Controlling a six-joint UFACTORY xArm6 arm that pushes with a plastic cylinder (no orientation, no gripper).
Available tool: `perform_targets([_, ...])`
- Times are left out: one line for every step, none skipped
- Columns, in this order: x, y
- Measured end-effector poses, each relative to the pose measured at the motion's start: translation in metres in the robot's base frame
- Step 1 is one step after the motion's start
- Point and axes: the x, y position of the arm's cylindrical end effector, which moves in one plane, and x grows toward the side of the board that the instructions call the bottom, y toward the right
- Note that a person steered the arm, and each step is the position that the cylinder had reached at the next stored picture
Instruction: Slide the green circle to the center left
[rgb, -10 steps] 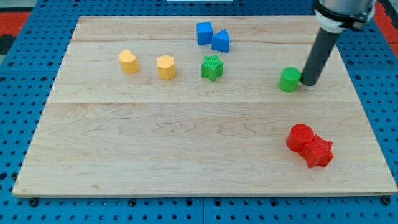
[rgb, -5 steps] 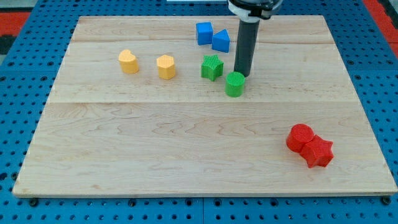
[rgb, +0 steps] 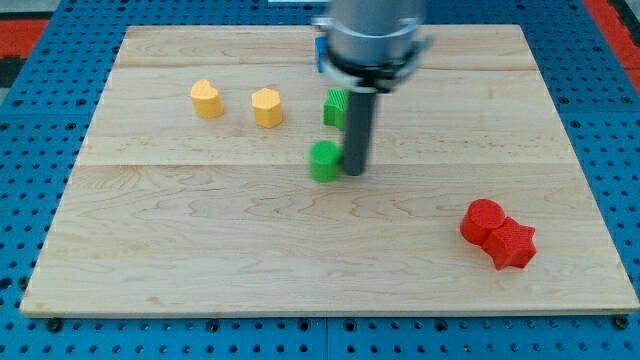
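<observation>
Green circle (rgb: 323, 160) sits near the board's middle, just below and left of the green star (rgb: 334, 106), and my tip (rgb: 355, 172) is pressed against its right side, so it lies to the view's left, the way it must slide; there's no claw, nothing gripped

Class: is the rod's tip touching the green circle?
Touching. The camera view shows my tip pressed against the green circle's right side, with no board visible between them.
</observation>
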Motion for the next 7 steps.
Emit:
perform_targets([-0.003, -0.122])
perform_targets([-0.019, -0.179])
perform_targets([-0.038, -0.173])
perform_targets([-0.042, -0.114])
perform_targets([-0.067, -0.142])
perform_targets([-0.082, -0.173])
perform_targets([-0.074, -0.192])
